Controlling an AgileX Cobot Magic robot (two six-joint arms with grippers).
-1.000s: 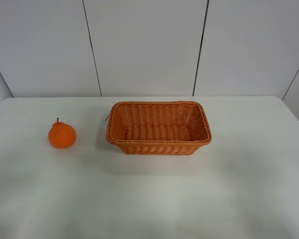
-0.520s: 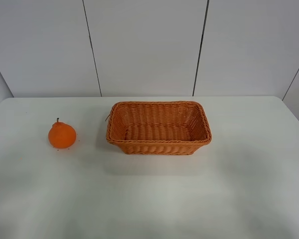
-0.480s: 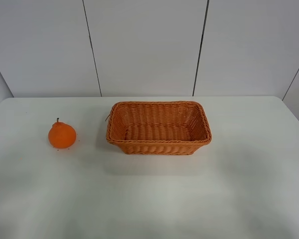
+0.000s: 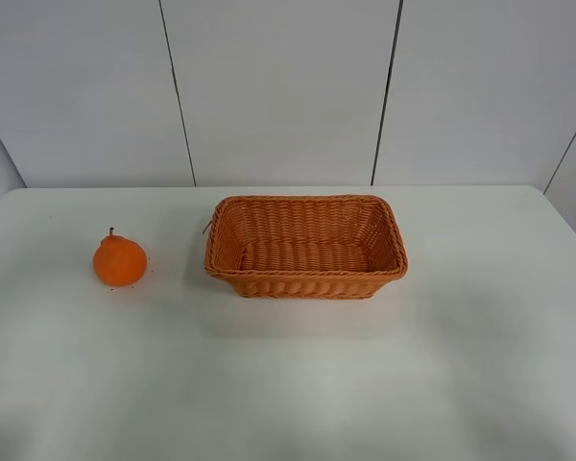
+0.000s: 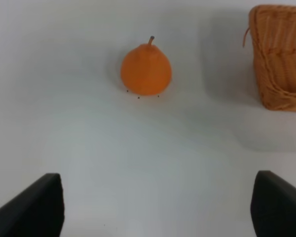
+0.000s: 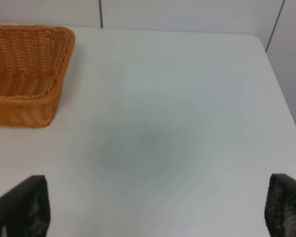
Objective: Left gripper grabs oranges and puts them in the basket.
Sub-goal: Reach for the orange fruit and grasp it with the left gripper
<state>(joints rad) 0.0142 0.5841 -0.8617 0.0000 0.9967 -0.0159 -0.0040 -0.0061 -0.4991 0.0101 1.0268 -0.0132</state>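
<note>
A bright orange (image 4: 119, 260) with a knobbed top and short stem sits on the white table (image 4: 288, 384), left of the basket. The woven wicker basket (image 4: 305, 281) stands mid-table and holds nothing. No gripper shows in the exterior high view. In the left wrist view my left gripper (image 5: 158, 207) is open and empty, its black fingertips (image 5: 32, 207) wide apart. The orange (image 5: 146, 70) lies ahead of it with bare table between, and the basket's end (image 5: 281, 59) is off to one side. In the right wrist view my right gripper (image 6: 153, 210) is open and empty, with the basket's other end (image 6: 27, 74) ahead.
White wall panels (image 4: 278, 91) rise behind the table's far edge. The table's right edge (image 6: 281, 98) shows in the right wrist view.
</note>
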